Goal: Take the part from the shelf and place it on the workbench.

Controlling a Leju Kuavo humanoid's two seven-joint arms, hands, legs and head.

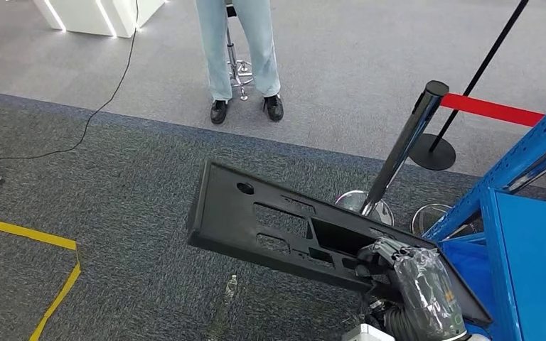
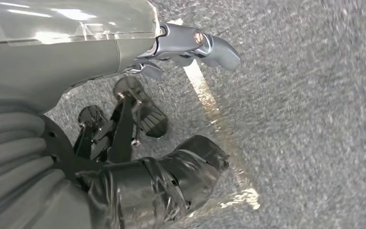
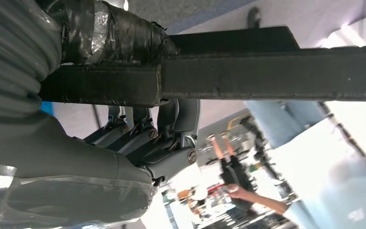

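One large blue shelf (image 1: 533, 249) at right; black panel part (image 1: 256, 220) held in the air left of it, above dark carpet (image 1: 114, 199). Right hand (image 1: 387, 257) grips the part's near-right edge, fingers over the top, thumb underneath. Left hand (image 2: 167, 90) holds nothing, fingers apart, above carpet. Person's legs (image 1: 238, 50) far off; stanchion post (image 1: 405, 145) behind part.

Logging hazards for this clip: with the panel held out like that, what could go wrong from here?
1. The right hand grips the long black panel at one end only; the free end juts far out, so it may twist or slip.
2. The stanchion and blue shelf stand close beside the panel; a turn could knock them.
3. A person stands ahead, possibly within the panel's swing.
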